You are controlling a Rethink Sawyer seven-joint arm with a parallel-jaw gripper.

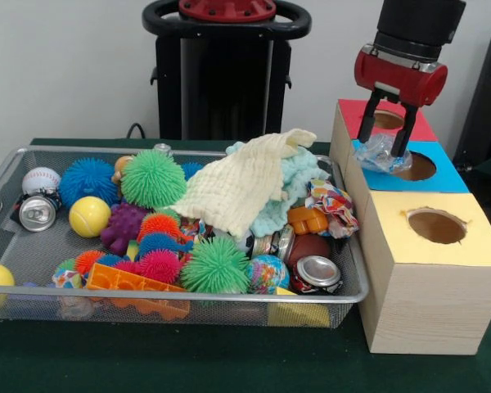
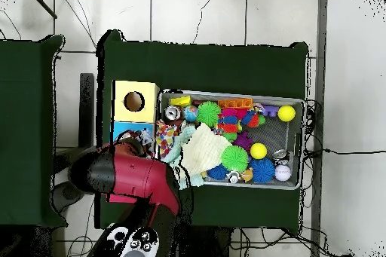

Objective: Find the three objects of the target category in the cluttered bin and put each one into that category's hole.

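I work in what looks like a robotics lab. My red and black arm (image 2: 132, 178) fills the lower left of the overhead view, beside a table covered in dark green cloth (image 2: 203, 62) on a pale tiled floor (image 2: 196, 13) with black cables (image 2: 335, 151) trailing across it. At centre sits a wire mesh bin (image 1: 16, 246) of assorted toys, and at right a wooden sorting box with coloured tops and round holes (image 1: 430, 278), against a plain white wall (image 1: 65, 65).

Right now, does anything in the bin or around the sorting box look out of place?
A pale yellow muslin cloth lies draped over the toys in the wire mesh bin, hiding what's beneath. A crumpled clear plastic piece in the gripper sits at the blue hole's rim, not inside.
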